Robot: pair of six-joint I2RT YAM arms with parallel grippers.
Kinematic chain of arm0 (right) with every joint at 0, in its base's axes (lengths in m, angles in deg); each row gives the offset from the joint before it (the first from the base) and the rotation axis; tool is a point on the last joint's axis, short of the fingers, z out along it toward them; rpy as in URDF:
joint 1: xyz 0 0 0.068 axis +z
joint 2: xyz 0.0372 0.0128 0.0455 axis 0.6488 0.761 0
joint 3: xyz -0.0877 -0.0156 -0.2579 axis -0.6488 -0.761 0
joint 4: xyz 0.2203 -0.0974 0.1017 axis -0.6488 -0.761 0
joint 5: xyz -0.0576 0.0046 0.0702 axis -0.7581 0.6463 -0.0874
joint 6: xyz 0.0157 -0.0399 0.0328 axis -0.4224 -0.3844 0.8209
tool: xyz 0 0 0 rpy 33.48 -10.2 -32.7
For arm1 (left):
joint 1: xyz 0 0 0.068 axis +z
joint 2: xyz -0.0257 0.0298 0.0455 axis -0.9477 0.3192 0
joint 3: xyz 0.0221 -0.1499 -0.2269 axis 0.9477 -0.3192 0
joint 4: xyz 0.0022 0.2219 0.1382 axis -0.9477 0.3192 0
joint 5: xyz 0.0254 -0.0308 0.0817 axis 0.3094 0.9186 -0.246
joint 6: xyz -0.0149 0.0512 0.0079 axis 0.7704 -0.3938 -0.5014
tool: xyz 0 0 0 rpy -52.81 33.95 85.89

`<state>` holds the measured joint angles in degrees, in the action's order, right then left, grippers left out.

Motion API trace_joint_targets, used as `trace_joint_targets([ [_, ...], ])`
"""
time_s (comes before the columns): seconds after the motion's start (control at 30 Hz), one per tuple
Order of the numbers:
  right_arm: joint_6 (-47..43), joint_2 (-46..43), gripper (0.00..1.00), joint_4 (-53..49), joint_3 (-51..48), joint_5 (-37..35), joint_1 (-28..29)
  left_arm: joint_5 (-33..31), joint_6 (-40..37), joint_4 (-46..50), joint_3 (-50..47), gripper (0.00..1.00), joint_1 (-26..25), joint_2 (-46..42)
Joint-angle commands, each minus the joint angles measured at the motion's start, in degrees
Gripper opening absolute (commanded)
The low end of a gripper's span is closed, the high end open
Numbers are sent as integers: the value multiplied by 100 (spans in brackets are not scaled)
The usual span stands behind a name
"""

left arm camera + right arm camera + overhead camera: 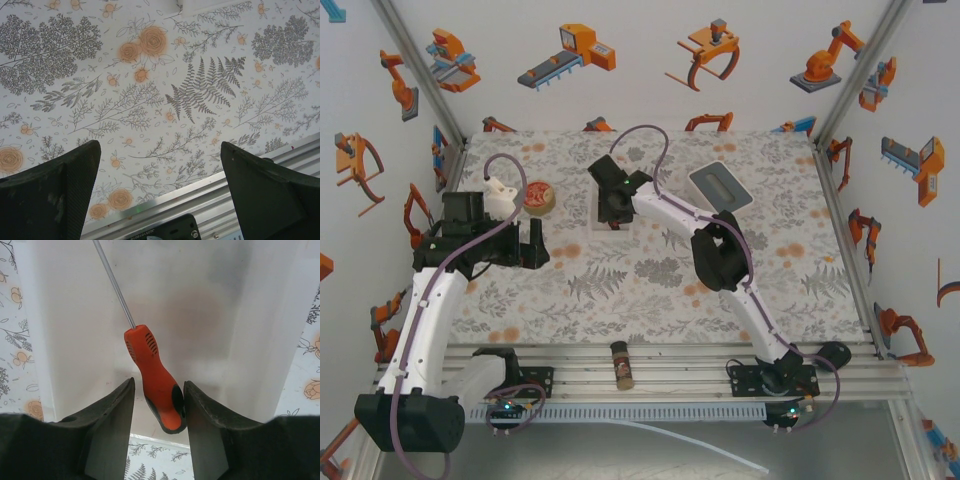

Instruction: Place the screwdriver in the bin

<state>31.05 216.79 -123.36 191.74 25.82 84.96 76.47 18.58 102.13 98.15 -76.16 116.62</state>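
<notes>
The right pincer point(159, 384) is parted loosely around the screwdriver point(150, 360) — one finger touched by its handle — so it might be dragged from the bin point(210, 330) on withdrawal.

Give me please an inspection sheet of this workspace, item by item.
Surface: floral cloth, flat.
Job's things: screwdriver on bin floor, handle inside right gripper.
Clutter: dish, slab, small white object on cloth; bottle on near rail.
Grippers: left gripper open, empty; right gripper open, handle touching one finger, gap at the other.
Cables: purple cable on each arm.
Surroundings: white walls with robot drawings.
</notes>
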Motion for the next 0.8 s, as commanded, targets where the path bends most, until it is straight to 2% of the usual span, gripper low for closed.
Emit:
trace_joint_targets([
  [0.0,-1,-51,45,-113,221,-232,61,74,67,-65,-11,97,34,-34],
  [0.53,-375,-466,48,-173,564,-683,153,36,57,-41,16,97,36,-8],
  [0.67,-829,-796,48,-47,642,-883,253,-64,8,13,86,97,29,13],
  [0.77,-1360,-1415,49,457,163,-949,322,-204,-76,62,122,97,8,27],
])
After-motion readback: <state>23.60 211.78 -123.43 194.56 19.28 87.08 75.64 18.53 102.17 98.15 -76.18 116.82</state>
